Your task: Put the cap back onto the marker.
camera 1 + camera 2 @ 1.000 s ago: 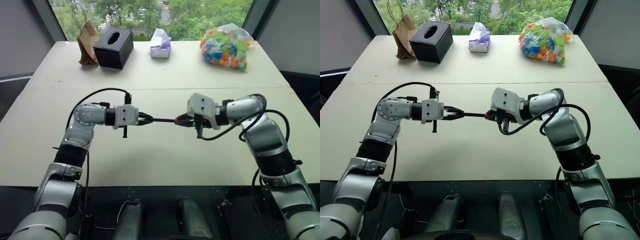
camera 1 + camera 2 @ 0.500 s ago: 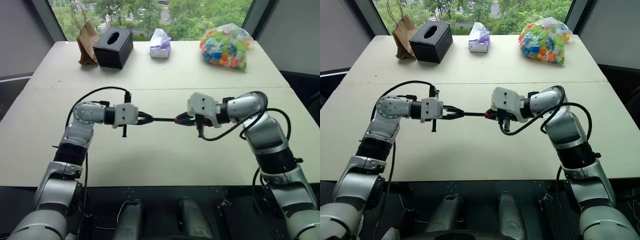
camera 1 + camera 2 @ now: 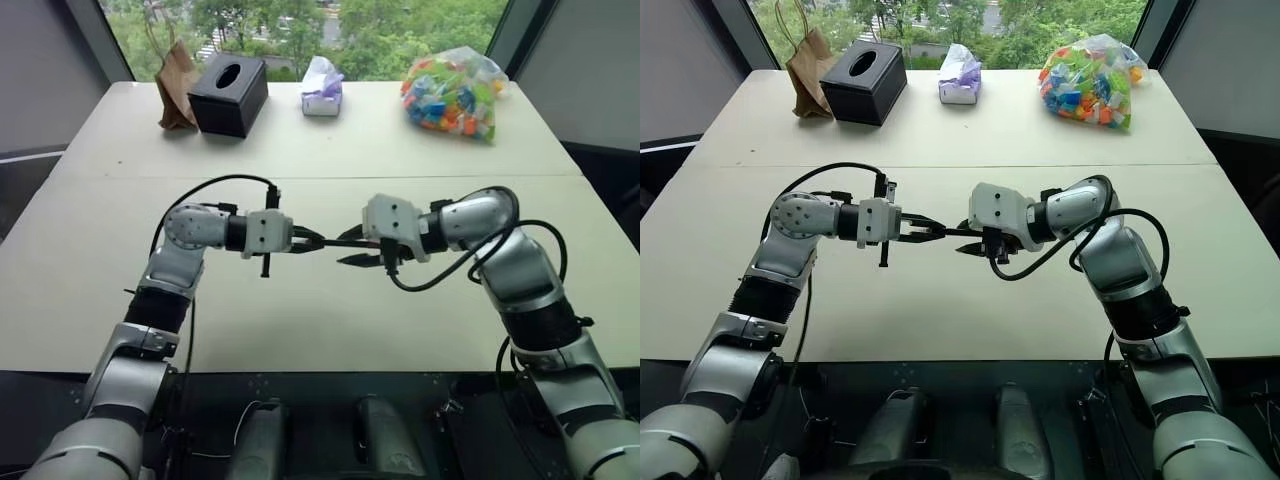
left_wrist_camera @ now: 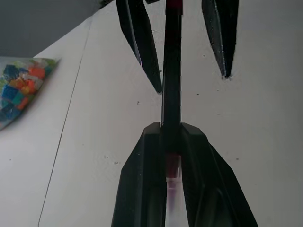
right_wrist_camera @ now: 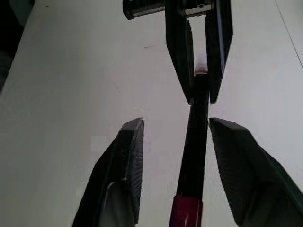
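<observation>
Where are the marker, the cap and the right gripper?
marker (image 5: 195, 142): right wrist view, black barrel.
cap (image 5: 185, 212): right wrist view, red side.
right gripper (image 3: 350, 249): left eye view, between its open fingertips.

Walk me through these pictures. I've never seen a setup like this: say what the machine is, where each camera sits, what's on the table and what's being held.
This is a humanoid robot with two arms, each ending in a two-fingered black tool. Two pictures come from cameras in its head, looking down over the arms. The other two come from cameras on the wrists, looking along each tool's fingers.

The left tool is shut on the marker, a slim black pen held level above the white table. The red cap sits on the marker's far end. The right tool stands open around that end, its fingers apart from it.

At the table's far edge lie a brown paper bag, a black tissue box, a tissue pack and a bag of colourful pieces.
</observation>
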You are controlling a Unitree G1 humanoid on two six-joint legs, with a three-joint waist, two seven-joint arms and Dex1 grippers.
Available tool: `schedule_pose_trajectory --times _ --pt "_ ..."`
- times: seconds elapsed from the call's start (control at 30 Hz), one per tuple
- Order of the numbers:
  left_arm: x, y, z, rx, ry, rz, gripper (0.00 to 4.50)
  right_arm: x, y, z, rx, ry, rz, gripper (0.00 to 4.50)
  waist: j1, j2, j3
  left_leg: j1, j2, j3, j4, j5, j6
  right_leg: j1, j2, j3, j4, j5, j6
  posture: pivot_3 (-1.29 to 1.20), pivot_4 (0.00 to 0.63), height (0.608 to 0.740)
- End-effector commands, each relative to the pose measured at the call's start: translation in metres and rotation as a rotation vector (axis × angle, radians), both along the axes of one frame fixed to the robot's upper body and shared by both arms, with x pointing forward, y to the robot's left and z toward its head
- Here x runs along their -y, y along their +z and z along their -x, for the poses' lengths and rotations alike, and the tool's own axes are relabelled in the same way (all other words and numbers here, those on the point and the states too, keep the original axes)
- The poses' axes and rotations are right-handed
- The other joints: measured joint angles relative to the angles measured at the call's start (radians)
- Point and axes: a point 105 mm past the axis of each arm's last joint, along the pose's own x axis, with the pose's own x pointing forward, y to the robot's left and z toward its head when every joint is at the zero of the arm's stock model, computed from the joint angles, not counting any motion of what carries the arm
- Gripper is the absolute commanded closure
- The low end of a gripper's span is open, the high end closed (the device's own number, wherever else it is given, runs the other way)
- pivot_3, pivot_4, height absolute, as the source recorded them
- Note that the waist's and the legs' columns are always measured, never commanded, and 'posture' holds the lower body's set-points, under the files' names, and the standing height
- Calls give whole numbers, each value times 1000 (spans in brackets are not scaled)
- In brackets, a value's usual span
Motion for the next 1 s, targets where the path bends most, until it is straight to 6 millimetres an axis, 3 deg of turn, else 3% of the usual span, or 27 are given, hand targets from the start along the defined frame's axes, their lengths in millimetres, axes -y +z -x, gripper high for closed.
schedule_pose_trajectory --times 0.03,0.07,0.3,0.53,0.8,1.0 --pt "7 26 9 103 -30 85 4500 -13 -4 12 -2 77 -4 592 -2 0 0 0 0 0 0 0 0 0 0 0 0 0 0 0 150 740" --pt "2 22 9 95 -15 72 4500 -9 -3 11 2 65 -3 73 -3 0 0 0 0 0 0 0 0 0 0 0 0 0 0 0 150 740" --pt "-28 10 10 51 134 65 4500 11 7 6 20 -24 -38 73 -1 0 0 0 1 -1 0 0 0 -1 0 0 0 0 0 0 150 740" --pt "-75 10 4 16 432 114 4500 30 20 1 51 -145 -130 73 0 0 0 0 1 -2 0 0 0 -1 0 0 0 0 0 0 150 740" --pt "-129 1 19 -126 885 247 4500 41 28 2 33 -242 -265 73 3 0 0 0 4 -2 -1 0 0 -1 -1 1 0 0 0 0 150 740" --pt "-159 -30 36 -376 1334 440 4500 36 37 19 -44 -239 -404 73 1 0 0 0 4 -2 -1 -1 1 0 -1 1 -1 0 0 0 150 740"
